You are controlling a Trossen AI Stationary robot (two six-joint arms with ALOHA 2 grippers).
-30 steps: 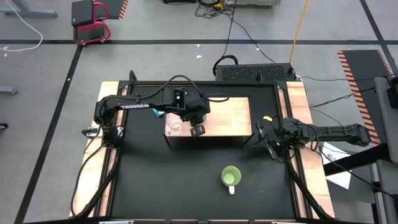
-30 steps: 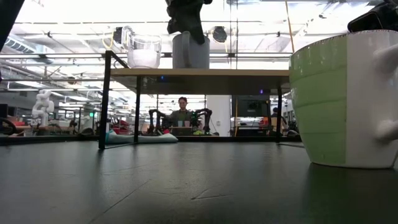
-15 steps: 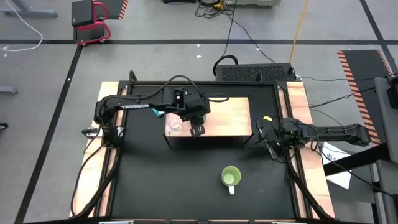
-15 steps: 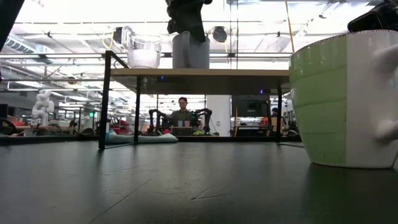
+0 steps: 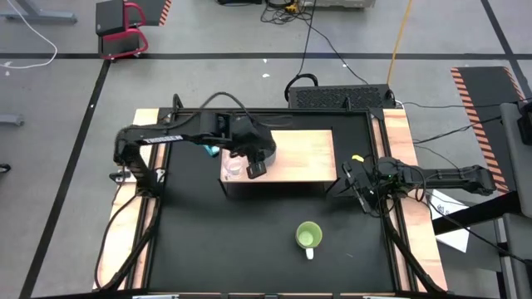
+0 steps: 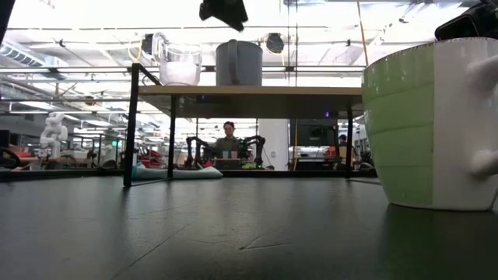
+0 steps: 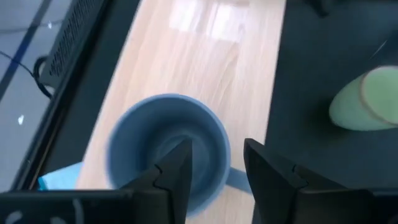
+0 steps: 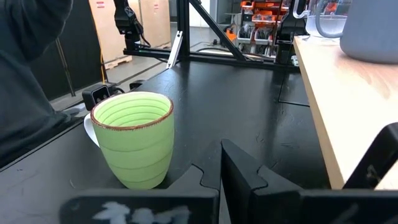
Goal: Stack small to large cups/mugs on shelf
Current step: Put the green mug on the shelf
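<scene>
My left gripper (image 7: 214, 171) hangs just above the grey-blue mug (image 7: 168, 146), fingers apart and holding nothing; in the low view it sits at the top centre of the frame, clear of the mug's rim. The mug stands upright on the shelf (image 5: 303, 154), just beside the clear glass cup (image 5: 233, 169), which is near the shelf's left end in the high view. So I judge the small and middle pieces are placed and this release is done. The green mug (image 5: 309, 236) is on the black table in the lower centre of the high view, well apart from the shelf, handle toward the bottom edge. My right gripper (image 5: 363, 198) waits at the right edge of the table with its fingers together, empty, the green mug in front of it. Next I need to pick up that green mug and set it on the bare plank to the right of the grey-blue one
</scene>
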